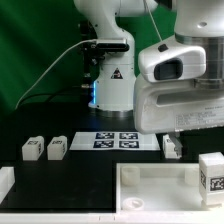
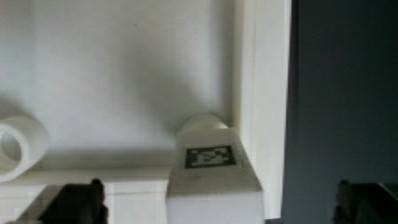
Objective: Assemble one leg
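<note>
Gripper (image 2: pixel 217 203) wide, empty, over the panel (image 1: pixel 150 190); from the exterior view's left I see leg one (image 1: pixel 33 149), leg two (image 1: pixel 57 148), marker board (image 1: pixel 118 140), leg three (image 1: pixel 172 146), leg four (image 1: pixel 210 172) on the table (image 1: pixel 85 175), likely light, stiff, slick, best pinched across flat sides.

bench: black and flat (image 1: pixel 60 188)
exterior view's left: left leg (image 1: pixel 30 148) and second leg (image 1: pixel 56 148) sit side by side, close but apart
middle: marker board (image 1: pixel 117 140) lies flat, showing four tags
beside it: third leg (image 1: pixel 171 146), just off the board's end toward the exterior view's right
front: white rimmed panel (image 1: pixel 160 195), open side up
panel's near corner: fourth leg (image 1: pixel 211 172) stands upright; cannot tell whether it stands on the bench or on the panel
left edge: white part (image 1: pixel 5 182), cut off by the frame
</note>
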You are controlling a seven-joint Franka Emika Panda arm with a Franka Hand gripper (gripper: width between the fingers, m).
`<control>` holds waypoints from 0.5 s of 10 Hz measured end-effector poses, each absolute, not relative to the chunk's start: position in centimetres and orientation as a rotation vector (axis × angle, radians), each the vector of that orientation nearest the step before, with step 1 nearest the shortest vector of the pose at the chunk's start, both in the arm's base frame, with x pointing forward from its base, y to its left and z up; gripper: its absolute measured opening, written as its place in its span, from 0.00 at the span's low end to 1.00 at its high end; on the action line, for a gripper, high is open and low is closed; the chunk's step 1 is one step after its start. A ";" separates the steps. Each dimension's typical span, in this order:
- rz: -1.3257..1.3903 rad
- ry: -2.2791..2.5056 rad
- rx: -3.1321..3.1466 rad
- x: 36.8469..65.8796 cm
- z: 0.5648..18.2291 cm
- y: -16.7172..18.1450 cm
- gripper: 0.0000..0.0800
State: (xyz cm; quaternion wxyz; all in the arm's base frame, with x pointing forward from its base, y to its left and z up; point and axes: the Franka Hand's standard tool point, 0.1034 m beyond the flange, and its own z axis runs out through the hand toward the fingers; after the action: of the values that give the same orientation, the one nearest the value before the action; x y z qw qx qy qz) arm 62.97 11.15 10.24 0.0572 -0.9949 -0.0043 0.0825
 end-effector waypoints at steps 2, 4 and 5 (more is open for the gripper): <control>0.226 0.003 -3.021 63.3 9.6 11.1 0.81; 0.230 0.007 -3.021 63.3 9.5 11.1 0.66; 0.230 0.007 -3.021 63.3 9.4 11.1 0.66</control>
State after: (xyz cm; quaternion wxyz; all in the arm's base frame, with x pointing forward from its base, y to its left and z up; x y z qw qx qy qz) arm 63.26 11.07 9.44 0.0558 -0.9956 0.0024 0.0759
